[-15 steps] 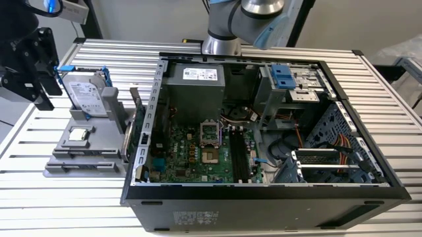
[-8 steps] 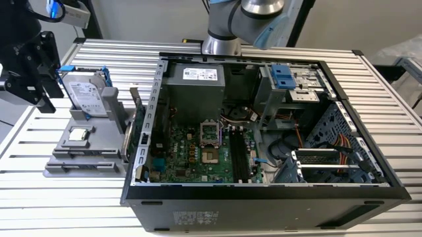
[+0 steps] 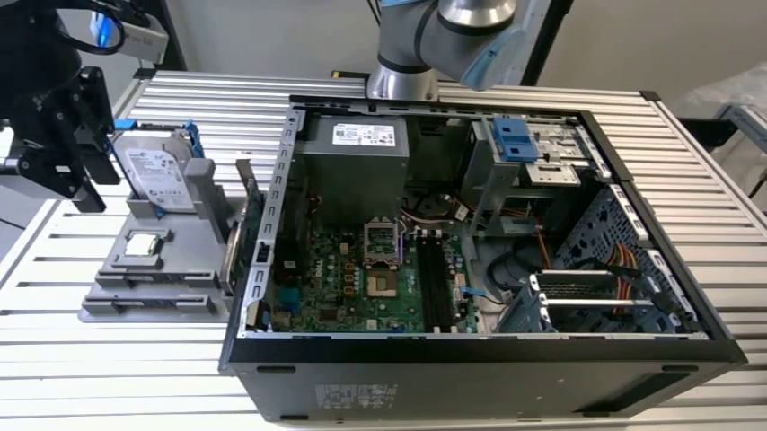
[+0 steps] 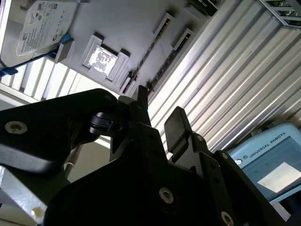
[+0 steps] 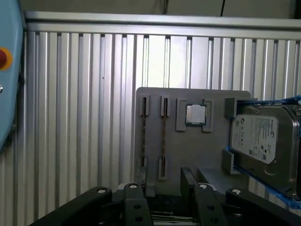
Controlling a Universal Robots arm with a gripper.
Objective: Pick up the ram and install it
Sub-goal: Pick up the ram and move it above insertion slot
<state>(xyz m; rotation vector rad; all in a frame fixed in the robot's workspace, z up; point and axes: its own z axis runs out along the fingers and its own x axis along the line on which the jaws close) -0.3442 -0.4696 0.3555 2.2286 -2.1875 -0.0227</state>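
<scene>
Gripper [image 5: 168, 182] empty, fingers set apart, poised over grey holder [image 5: 197, 150], ram [image 5: 163, 136] seated edge-on in holder slot, just beside processor chip [image 5: 195, 114], untouched, hard drive [image 5: 261, 141] alongside.

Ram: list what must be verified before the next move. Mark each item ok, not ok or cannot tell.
1. The hand is open and empty: ok.
2. The ram stands on edge in the grey holder: ok.
3. The hand straddles the ram's line in the first wrist view: ok.
4. The computer case is open, with the black memory slots uncovered: ok.
5. The slot latches are open: cannot tell.
</scene>
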